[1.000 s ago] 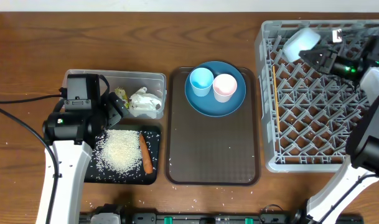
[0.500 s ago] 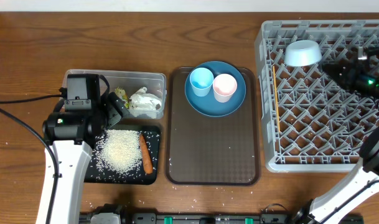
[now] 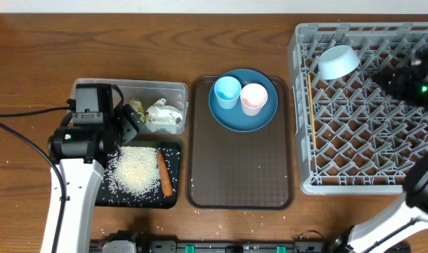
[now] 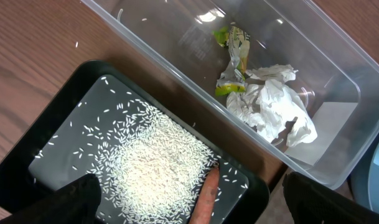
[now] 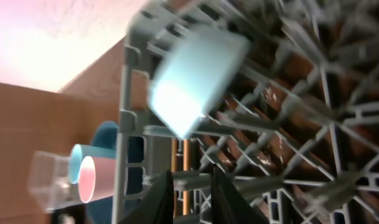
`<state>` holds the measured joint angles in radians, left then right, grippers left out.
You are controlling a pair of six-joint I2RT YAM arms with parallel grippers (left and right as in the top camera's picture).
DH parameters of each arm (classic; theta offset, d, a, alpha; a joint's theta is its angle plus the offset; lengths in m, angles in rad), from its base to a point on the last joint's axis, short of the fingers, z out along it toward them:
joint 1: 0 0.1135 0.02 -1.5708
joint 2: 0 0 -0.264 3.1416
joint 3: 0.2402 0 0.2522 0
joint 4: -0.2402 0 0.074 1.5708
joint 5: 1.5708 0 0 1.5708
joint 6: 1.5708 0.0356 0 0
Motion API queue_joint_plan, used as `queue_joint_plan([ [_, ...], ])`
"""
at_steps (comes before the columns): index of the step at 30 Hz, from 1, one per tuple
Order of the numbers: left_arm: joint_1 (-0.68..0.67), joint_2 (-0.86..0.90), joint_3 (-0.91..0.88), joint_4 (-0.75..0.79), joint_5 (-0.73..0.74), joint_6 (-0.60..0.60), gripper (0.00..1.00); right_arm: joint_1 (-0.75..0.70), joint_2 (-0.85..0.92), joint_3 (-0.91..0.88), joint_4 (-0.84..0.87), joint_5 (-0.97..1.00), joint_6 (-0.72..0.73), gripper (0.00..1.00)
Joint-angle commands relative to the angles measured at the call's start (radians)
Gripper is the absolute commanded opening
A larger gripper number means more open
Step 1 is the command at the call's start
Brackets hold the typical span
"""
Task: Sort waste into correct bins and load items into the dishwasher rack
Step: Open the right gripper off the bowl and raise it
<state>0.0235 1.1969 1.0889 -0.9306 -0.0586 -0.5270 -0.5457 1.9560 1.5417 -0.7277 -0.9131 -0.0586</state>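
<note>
So the pale blue bowl (image 3: 339, 62) is out of the right gripper (image 5: 190, 193) now, leaning on the pegs at the dishwasher rack's (image 3: 354, 184) 11 o'clock corner. That gripper's backed off to the bowl's 3 o'clock, jaws barely parted, empty. Left gripper (image 4: 195, 208) hangs wide open over the black tray (image 4: 58, 143) of rice. Dark blue plate (image 3: 235, 121), light blue cup (image 3: 227, 91) and pale pink cup (image 3: 254, 98) next, I'd guess.

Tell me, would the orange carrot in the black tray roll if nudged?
Probably: the carrot looks round and tapered, so it would likely roll in a curve. It lies beside the rice, whose grains might slow it. The black tray has a rim that should stop it.
</note>
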Motion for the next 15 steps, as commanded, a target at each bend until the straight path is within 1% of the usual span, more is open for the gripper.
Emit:
queue_joint_plan([
  [1,0.004,0.004,0.014,0.000,-0.005,-0.009,0.96,0.092,-0.134,0.006,0.002,0.200,-0.026,0.17],
  [3,0.004,0.004,0.014,0.000,-0.005,-0.009,0.96,0.155,-0.177,0.006,0.004,0.327,-0.051,0.17],
  [5,0.004,0.004,0.014,0.000,-0.005,-0.009,0.96,0.233,-0.196,0.006,0.018,0.496,-0.055,0.11],
  [7,0.004,0.004,0.014,0.000,-0.005,-0.009,0.96,0.308,-0.191,0.006,0.045,0.631,-0.056,0.10],
  [10,0.004,0.004,0.014,0.000,-0.005,-0.009,0.96,0.400,-0.163,0.006,0.100,0.732,-0.097,0.09],
  [13,0.004,0.004,0.014,0.000,-0.005,-0.009,0.96,0.456,-0.127,0.006,0.175,0.795,-0.100,0.11],
  [15,0.004,0.004,0.014,0.000,-0.005,-0.009,0.96,0.479,-0.100,0.006,0.220,0.851,-0.099,0.07],
])
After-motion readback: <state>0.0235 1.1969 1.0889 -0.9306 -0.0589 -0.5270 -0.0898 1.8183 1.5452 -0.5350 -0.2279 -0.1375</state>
